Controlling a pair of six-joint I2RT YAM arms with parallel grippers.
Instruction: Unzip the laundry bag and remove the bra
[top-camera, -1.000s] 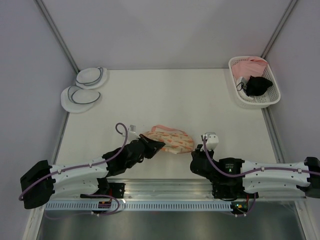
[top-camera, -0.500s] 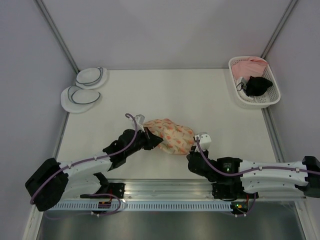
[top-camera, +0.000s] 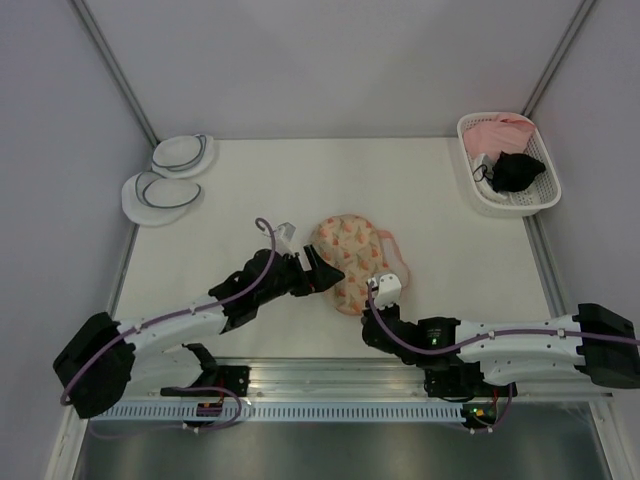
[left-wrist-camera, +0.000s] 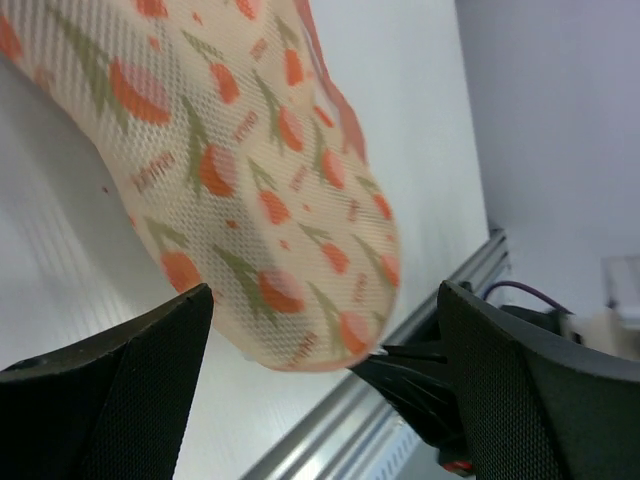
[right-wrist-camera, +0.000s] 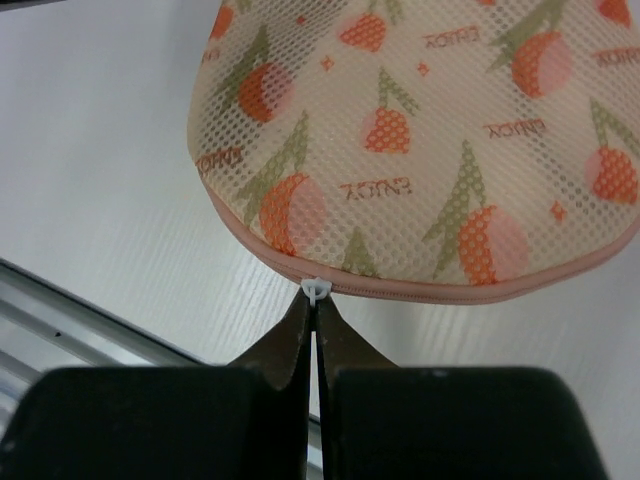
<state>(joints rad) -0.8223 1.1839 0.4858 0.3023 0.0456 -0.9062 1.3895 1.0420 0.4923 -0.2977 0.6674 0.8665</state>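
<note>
the right gripper (right-wrist-camera: 313, 303) is closed, its tips pinching the small white zip pull (right-wrist-camera: 315, 289) at the near edge of the laundry bag (right-wrist-camera: 430, 150), right on the pink trim (right-wrist-camera: 470, 287). the zip looks shut all along that edge, so the unzipping is only at its start. the left gripper (left-wrist-camera: 325, 300) is open, its fingers (left-wrist-camera: 110, 390) spread either side of the bag's rounded lobe and, as far as i can tell, not clamping it. the bag lies on the table (top-camera: 420, 190) between the two arms. the bra doesn't show; likely it's inside. to do this well, the left should first close on fabric beside the pull to anchor the bag. the right should then draw the pull along the curve of the trim, low and steady, or the whole pouch will just slide.
</note>
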